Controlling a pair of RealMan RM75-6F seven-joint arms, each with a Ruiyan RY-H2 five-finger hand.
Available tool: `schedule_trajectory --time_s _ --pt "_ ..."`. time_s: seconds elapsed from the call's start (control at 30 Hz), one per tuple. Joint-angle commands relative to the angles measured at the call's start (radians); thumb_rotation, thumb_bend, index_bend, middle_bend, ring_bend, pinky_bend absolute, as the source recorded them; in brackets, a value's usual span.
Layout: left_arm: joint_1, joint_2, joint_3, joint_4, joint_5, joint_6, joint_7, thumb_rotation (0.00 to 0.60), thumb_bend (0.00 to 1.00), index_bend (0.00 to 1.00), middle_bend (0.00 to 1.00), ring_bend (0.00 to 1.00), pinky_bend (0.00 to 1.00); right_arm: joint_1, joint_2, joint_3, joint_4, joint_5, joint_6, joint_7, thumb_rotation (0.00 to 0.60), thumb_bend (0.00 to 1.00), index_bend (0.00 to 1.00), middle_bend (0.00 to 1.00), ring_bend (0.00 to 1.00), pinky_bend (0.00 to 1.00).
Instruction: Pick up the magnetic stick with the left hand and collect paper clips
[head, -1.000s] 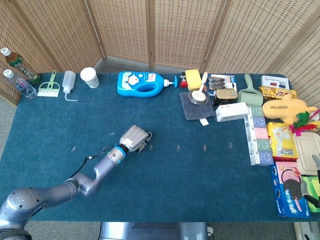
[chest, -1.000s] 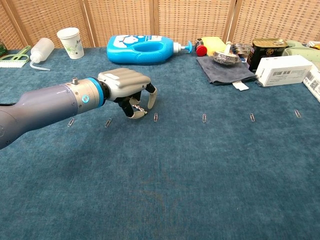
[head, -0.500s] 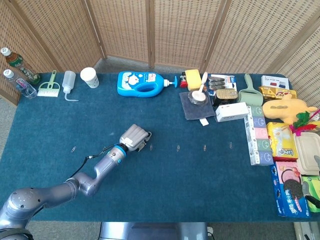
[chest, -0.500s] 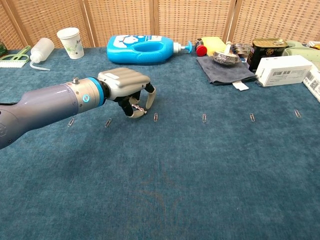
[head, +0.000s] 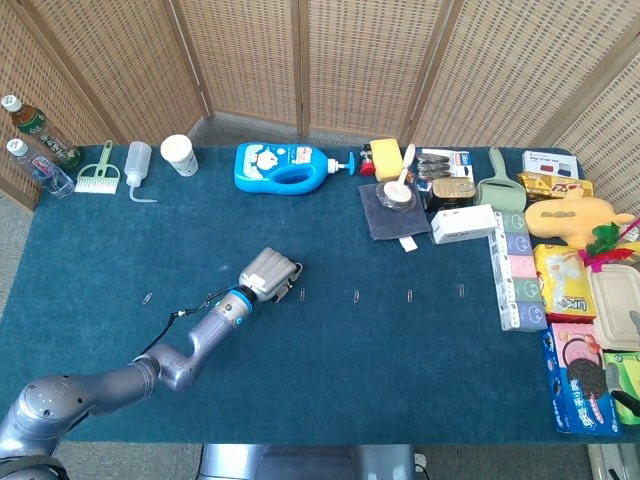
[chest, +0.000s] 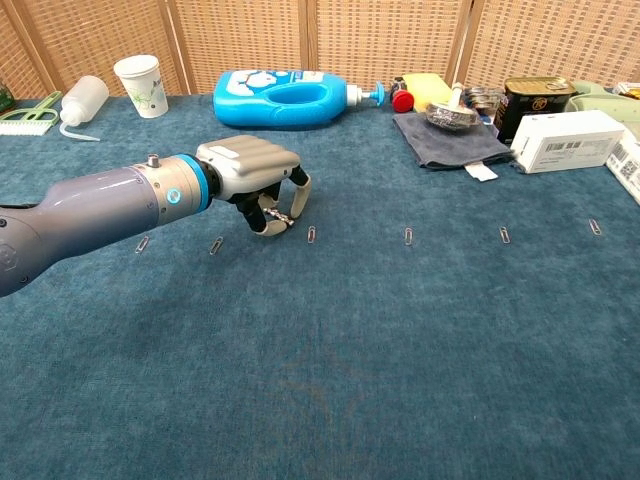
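My left hand (chest: 255, 178) hovers low over the blue cloth, fingers curled down around a short dark magnetic stick (chest: 279, 216) with something metallic at its tip. From the head view the same hand (head: 268, 275) shows, the stick hidden under it. A paper clip (chest: 311, 234) lies just right of the stick's tip, apart from it. More clips lie in a row: two to the left (chest: 216, 244) (chest: 142, 244) and several to the right (chest: 408, 236) (chest: 505, 235). A dark sliver at the right edge (head: 630, 402) may be my right hand.
A blue detergent bottle (chest: 285, 97), a paper cup (chest: 138, 84) and a squeeze bottle (chest: 82, 101) stand at the back. A grey cloth with a scrubbing brush, a white box (chest: 566, 139) and packaged goods (head: 575, 300) crowd the right side.
The left hand has barely shifted, its fingers a little tighter on the stick. The dark shape at the right edge is still in the head view.
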Motion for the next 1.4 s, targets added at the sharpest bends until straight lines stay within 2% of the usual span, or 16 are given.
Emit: schedule_trajectory --time_s 0.03,0.7,1.4 --pt "0.000 0.001 0.000 0.000 -0.003 -0.002 0.004 0.600 0.35 0.54 1.00 1.00 1.00 0.000 -0.001 0.001 0.001 0.000 0.001 0.001 0.600 0.50 0.00 0.02 0.00 0.07" --pt "0.009 0.035 -0.006 -0.032 -0.022 0.007 0.025 0.600 0.35 0.60 1.00 1.00 1.00 -0.005 -0.003 0.005 0.002 -0.001 0.008 0.000 0.600 0.50 0.00 0.02 0.00 0.07" --pt "0.122 0.293 -0.031 -0.357 0.003 0.194 -0.028 0.600 0.36 0.62 1.00 1.00 1.00 0.000 0.001 -0.002 -0.017 -0.037 0.019 -0.004 0.600 0.50 0.00 0.02 0.00 0.07"
